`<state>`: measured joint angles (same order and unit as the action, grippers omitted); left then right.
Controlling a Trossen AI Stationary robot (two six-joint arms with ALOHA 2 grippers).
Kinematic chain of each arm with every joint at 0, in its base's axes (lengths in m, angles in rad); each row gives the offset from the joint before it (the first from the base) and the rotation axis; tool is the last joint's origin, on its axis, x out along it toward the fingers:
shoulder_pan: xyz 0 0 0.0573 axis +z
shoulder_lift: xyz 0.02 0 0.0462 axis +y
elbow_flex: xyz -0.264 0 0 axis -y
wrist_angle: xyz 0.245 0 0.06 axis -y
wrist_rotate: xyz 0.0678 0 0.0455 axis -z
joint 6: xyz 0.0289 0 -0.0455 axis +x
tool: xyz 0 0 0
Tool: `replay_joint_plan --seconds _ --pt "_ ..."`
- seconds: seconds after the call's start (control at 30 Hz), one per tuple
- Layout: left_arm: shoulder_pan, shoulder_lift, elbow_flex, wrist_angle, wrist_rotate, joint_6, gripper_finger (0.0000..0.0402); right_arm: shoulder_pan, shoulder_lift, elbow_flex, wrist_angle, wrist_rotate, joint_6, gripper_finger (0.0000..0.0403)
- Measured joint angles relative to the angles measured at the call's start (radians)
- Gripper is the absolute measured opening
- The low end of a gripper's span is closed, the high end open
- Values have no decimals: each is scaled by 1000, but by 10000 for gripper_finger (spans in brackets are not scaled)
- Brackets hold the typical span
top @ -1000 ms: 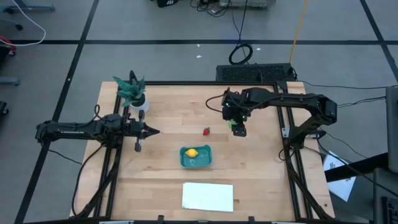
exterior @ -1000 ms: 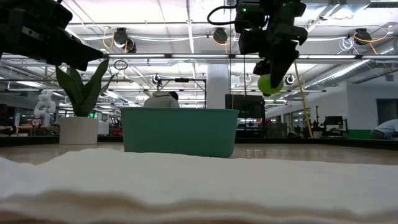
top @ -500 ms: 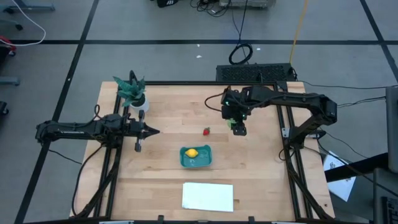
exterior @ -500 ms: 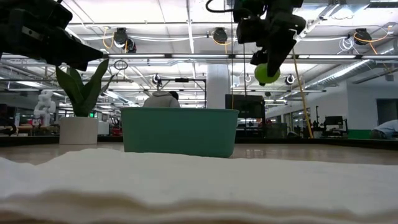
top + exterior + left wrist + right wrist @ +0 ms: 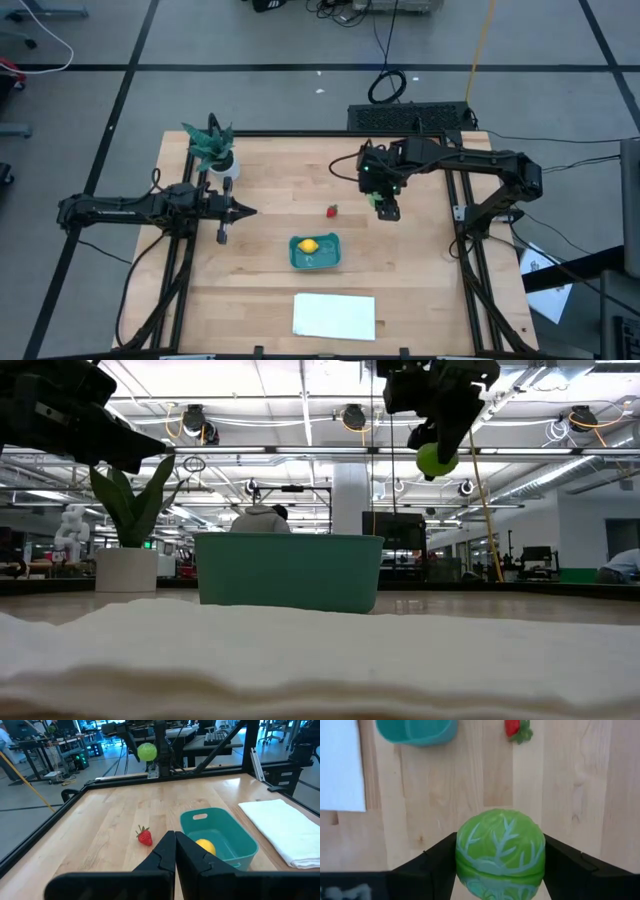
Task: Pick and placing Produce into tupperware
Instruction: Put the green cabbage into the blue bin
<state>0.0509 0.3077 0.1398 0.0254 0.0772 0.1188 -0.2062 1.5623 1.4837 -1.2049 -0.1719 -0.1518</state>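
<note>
We are holding the round green fruit high over the desk in our right claw, clamped around it. We should centre above the teal tupperware, nearer and left, before releasing.

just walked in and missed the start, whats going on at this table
The right gripper is holding a round green toy vegetable in the air above the table, off to one side of the teal container. A yellow lemon already sits inside that container. A red strawberry lies on the wood beside it, not yet picked. The left gripper waits shut at the table's left side, near a potted plant.
</note>
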Motion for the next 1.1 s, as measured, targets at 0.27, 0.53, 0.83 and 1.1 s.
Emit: replay_joint_plan --seconds 0.27,0.53,0.83,1.1 --pt "0 0 0 0 0 0 5 19 0 0 -20 0 17 229" --pt "0 0 0 0 0 0 5 59 0 0 -11 -13 32 225" --pt "0 0 0 0 0 0 5 91 0 0 42 -15 34 226" --pt "0 0 0 0 0 0 5 91 2 -1 83 -15 32 230"
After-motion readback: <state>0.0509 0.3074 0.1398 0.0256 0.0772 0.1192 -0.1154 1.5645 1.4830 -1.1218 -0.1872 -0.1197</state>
